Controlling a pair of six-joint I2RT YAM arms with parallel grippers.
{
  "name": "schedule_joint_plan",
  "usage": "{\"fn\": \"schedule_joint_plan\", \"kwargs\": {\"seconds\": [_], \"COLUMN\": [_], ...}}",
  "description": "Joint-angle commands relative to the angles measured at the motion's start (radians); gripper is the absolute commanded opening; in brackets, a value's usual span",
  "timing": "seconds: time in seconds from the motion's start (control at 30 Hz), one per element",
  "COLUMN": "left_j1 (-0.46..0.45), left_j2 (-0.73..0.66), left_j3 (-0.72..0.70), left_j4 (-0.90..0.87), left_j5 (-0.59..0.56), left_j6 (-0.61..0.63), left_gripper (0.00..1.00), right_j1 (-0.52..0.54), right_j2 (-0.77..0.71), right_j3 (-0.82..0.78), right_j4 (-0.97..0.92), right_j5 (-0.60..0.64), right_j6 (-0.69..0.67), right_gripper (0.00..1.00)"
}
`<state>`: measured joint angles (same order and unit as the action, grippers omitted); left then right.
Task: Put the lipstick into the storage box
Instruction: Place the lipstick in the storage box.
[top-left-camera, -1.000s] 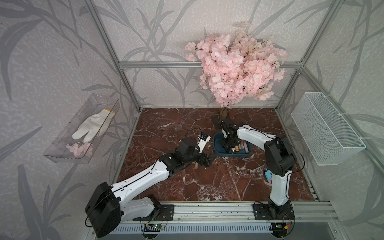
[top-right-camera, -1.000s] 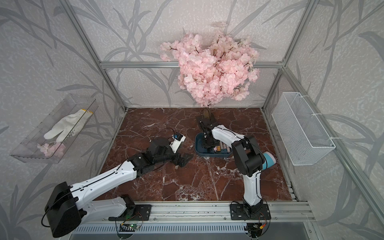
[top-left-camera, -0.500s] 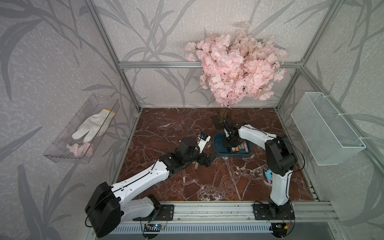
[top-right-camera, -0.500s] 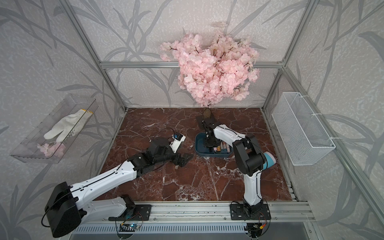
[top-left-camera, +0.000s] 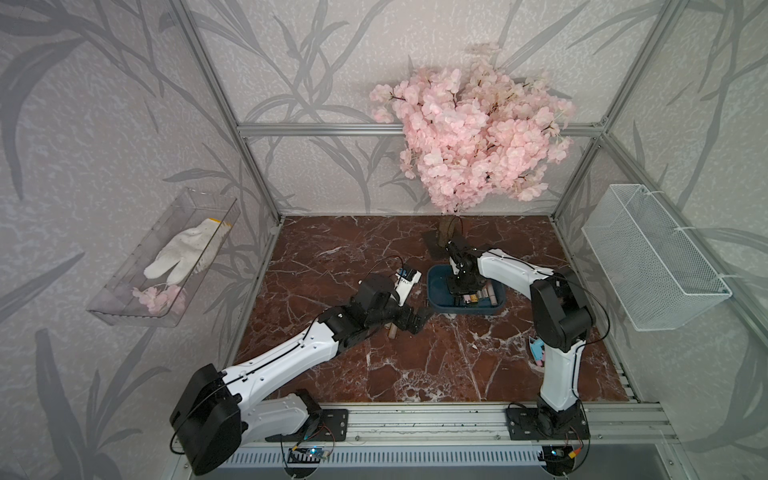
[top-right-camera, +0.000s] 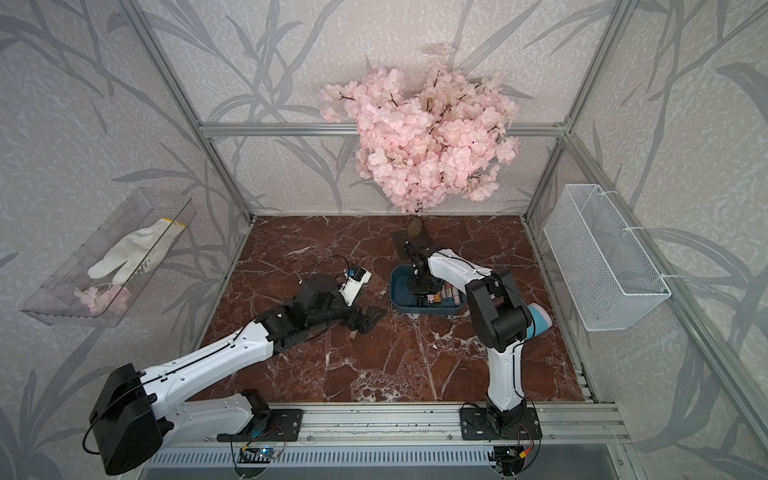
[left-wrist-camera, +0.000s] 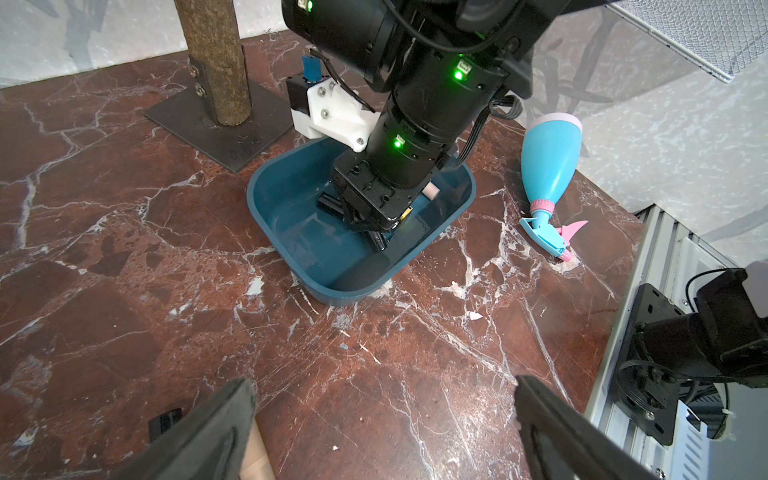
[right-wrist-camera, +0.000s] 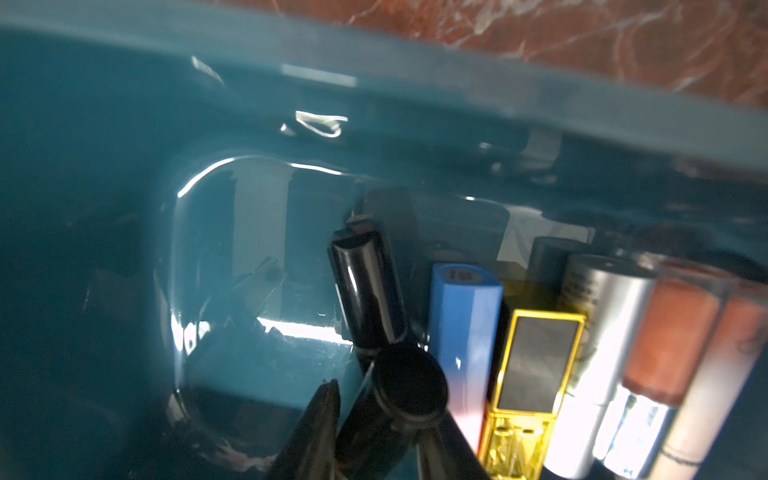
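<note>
The teal storage box (top-left-camera: 436, 286) (top-right-camera: 399, 286) (left-wrist-camera: 291, 195) sits right of the table's middle. My right gripper (top-left-camera: 459, 291) (top-right-camera: 419, 293) (right-wrist-camera: 374, 415) reaches down into the storage box (right-wrist-camera: 124, 166). Its jaws stand slightly open around a black lipstick (right-wrist-camera: 409, 382), with a thin gap at one finger. Several more lipsticks lie beside it: black (right-wrist-camera: 365, 291), blue (right-wrist-camera: 461, 324), gold (right-wrist-camera: 536, 365). My left gripper (top-left-camera: 415, 318) (top-right-camera: 370, 318) (left-wrist-camera: 384, 384) is wide open well above the table. A beige lipstick (top-left-camera: 391, 331) (top-right-camera: 353, 333) (left-wrist-camera: 253, 453) lies by one finger.
A blue spray bottle (left-wrist-camera: 550, 162) (top-right-camera: 540, 320) lies near the right arm's base. The blossom tree's trunk (left-wrist-camera: 216, 62) and base plate stand just behind the box. A white wire basket (top-left-camera: 652, 257) hangs on the right wall, a clear bin (top-left-camera: 166, 257) with a glove on the left.
My right gripper's jaws have parted a little around the black lipstick inside the box. The left arm has not moved.
</note>
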<state>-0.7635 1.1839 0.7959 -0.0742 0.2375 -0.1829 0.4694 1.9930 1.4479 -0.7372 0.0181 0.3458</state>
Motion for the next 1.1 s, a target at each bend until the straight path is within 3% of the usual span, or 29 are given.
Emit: {"fn": "schedule_joint_plan", "kwargs": {"seconds": [0.0, 0.23, 0.87, 1.07], "left_j1": [0.003, 0.003, 0.002, 0.003], "left_j2": [-0.029, -0.05, -0.166, -0.242], "left_j3": [-0.015, -0.029, -0.111, -0.151], "left_j4": [0.013, 0.028, 0.05, 0.033], "left_j5": [0.015, 0.02, -0.048, -0.109], "left_j6": [-0.006, -0.013, -0.047, -0.048], "left_gripper": [1.0, 1.0, 1.0, 1.0], "right_j1": [-0.006, -0.007, -0.006, 0.055], "right_j2": [-0.019, -0.095, -0.274, -0.281], "right_j3": [-0.012, -0.011, -0.002, -0.026], "right_j4": [-0.023, -0.027, -0.067, -0.057], "right_j5": [0.02, 0.023, -0.06, -0.089], "right_j6": [-0.008, -0.01, 0.03, 0.067], "right_gripper": [0.37, 0.45, 0.45, 0.45]}}
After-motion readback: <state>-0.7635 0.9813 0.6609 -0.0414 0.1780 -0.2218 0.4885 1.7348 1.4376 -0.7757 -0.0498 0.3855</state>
